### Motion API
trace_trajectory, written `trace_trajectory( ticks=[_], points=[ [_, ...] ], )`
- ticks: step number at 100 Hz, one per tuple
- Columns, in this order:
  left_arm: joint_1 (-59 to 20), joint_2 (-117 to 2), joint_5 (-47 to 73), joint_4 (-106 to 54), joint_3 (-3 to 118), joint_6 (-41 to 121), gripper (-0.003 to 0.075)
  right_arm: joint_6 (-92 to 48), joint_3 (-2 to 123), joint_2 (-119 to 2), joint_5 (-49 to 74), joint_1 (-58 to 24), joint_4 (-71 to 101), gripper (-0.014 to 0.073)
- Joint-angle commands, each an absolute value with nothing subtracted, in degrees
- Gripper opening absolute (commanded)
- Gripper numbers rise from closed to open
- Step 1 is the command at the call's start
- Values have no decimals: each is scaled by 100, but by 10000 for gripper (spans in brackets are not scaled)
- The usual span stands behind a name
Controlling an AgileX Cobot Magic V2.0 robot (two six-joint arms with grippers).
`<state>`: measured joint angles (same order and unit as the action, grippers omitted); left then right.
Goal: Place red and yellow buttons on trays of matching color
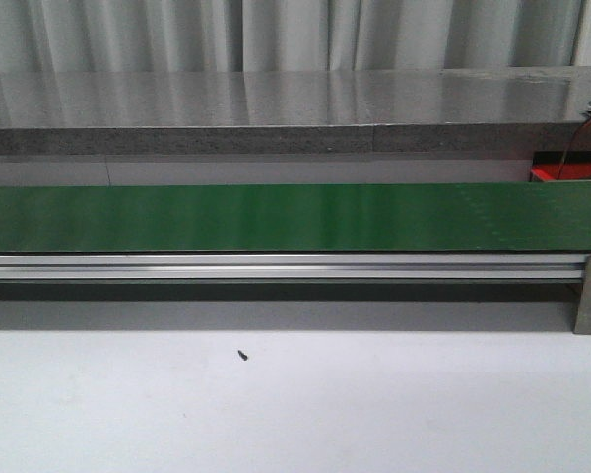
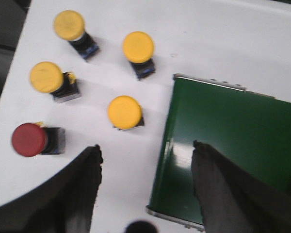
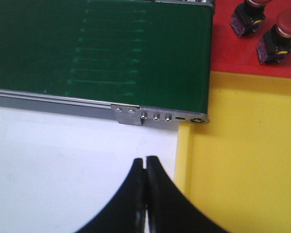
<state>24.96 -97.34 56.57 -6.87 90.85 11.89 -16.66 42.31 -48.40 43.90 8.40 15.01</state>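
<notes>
Straight ahead, from the front, only the long green belt (image 1: 295,217) runs across on its aluminium rail (image 1: 276,266), with a sliver of the red tray (image 1: 557,174) past its far right end; no arm or button shows. Over by the left wrist, the left gripper (image 2: 145,170) hangs with its fingers partly open and empty above the white table (image 2: 233,39), just beside the belt's end. Four yellow buttons (image 2: 125,111) and one red button (image 2: 29,140) lie apart on the table, none on a tray. Down the right wrist view, the right gripper (image 3: 145,170) has its fingers pressed together on nothing, at the edge of the bare yellow tray (image 3: 242,160); two red buttons (image 3: 276,36) already sit on the red tray behind it. These buttons look small, rigid and light, with smooth domed caps that would likely slip, so I'd pinch the squarer dark base, or across the cap's rim.
</notes>
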Motion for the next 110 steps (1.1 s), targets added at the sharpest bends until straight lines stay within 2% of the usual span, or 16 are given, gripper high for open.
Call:
trace_trajectory(
  ticks=[1, 35, 67, 110],
  points=[
    [2787, -9433, 5477, -720, 9278, 1091, 411, -1707, 4381, -4792, 4126, 840, 1579, -70],
    [3548, -9964, 5382, -709, 9278, 1091, 412, -1707, 4381, -4792, 4126, 840, 1579, -70],
    [3629, -10792, 5061, -546, 9278, 1091, 413, -1707, 4381, -4792, 4126, 840, 1579, -70],
    [3629, -11006, 4558, -391, 9278, 1091, 413, -1707, 4381, -4792, 4126, 840, 1579, -70]
  ],
)
